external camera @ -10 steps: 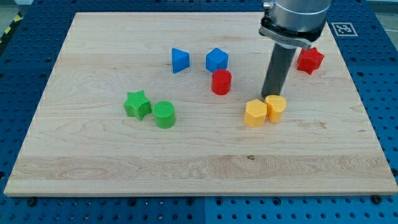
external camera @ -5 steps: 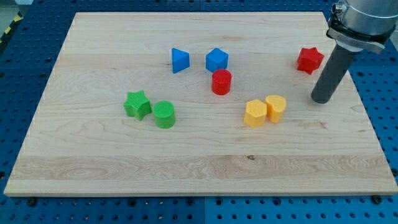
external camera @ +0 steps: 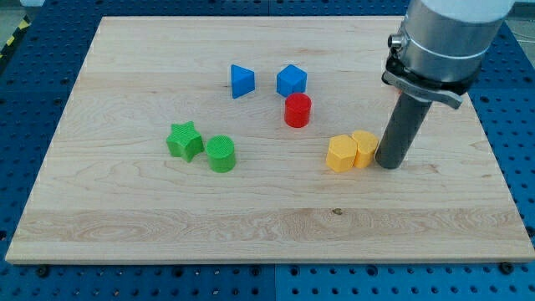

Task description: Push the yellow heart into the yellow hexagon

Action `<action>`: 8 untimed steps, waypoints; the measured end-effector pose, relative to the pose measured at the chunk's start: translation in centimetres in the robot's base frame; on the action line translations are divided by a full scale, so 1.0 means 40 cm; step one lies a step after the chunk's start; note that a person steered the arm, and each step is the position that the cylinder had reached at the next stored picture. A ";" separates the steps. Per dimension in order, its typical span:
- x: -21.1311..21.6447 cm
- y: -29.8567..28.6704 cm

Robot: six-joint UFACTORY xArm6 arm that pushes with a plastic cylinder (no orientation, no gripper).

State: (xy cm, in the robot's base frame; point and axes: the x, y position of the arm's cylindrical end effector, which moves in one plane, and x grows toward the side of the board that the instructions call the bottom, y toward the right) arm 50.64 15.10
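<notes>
- There are no jaws on this arm to open or close: it ends in a plain dark rod, and my tip [external camera: 389,165] stands on the board right of centre in the frame, pressed against the right-hand side of the yellow heart [external camera: 365,148].
- That placement suits the task: the yellow hexagon [external camera: 341,154] lies just left of the heart, so the tip sits on the far side, ready to shove leftward.
- The heart and hexagon appear to touch already, side by side, so I judge the push nearly or fully done.
- Above them, toward the frame's upper middle, stand a red cylinder [external camera: 297,109], a blue cube [external camera: 291,80] and a blue triangle [external camera: 242,80], well clear of the pushing line.
- At centre left, a green star [external camera: 184,140] and green cylinder [external camera: 221,154] sit together, apart from the yellow pair.
- The wooden board [external camera: 251,226] lies on a blue perforated table [external camera: 518,125].
</notes>
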 end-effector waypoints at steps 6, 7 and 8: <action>-0.085 0.091; -0.126 0.072; -0.139 0.040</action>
